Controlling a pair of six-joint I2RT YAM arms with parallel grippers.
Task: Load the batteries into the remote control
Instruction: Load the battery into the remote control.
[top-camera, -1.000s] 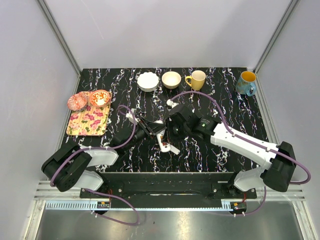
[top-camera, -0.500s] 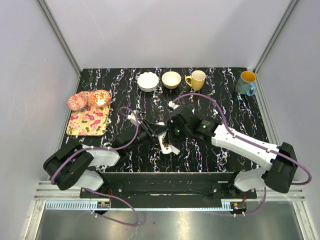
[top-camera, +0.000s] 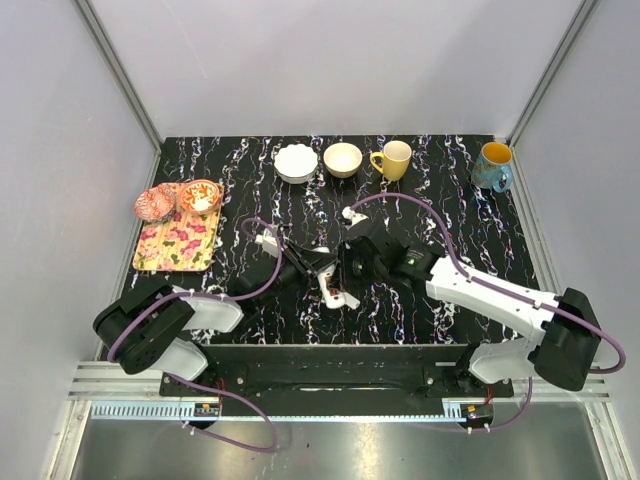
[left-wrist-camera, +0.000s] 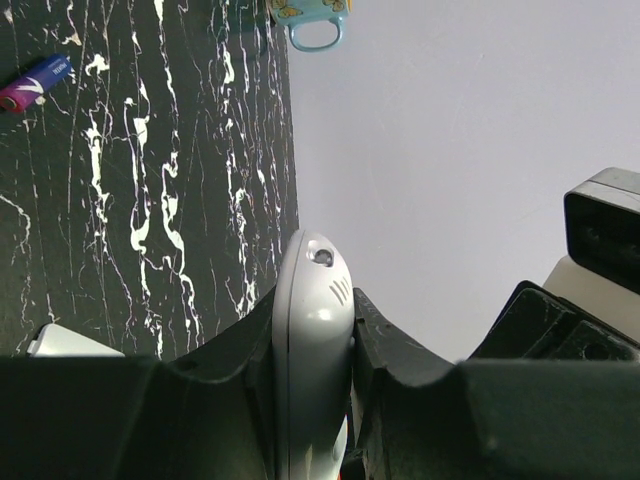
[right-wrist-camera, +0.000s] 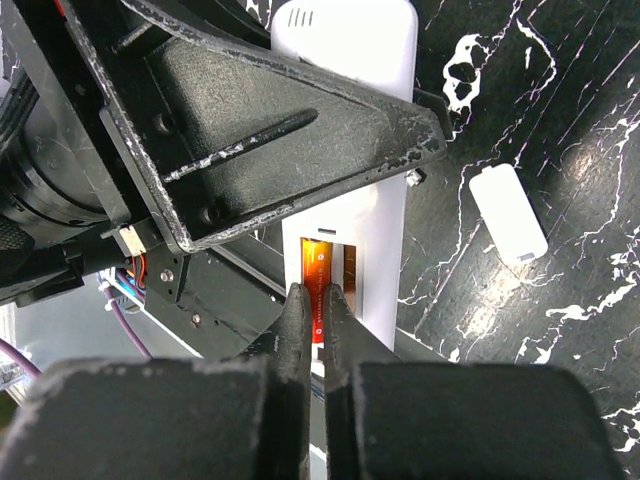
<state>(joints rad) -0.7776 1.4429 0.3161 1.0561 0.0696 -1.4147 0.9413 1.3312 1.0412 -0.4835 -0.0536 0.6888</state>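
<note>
no legible text, small print on battery (left-wrist-camera: 35, 82) too blurred

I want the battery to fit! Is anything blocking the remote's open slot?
Nothing visible does. The cover lies aside on the table, and the right claw sits right over the reddish battery in the open slot of the remote control.

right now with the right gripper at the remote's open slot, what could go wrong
1. The right gripper pinches the battery with just its fingertips at the open compartment, so it may slip or seat crooked.
2. Only the left gripper steadies the remote control, so a hard push could twist it in that grip.
3. The loose cover lies close beside the remote, and an arm might knock it away.
</note>
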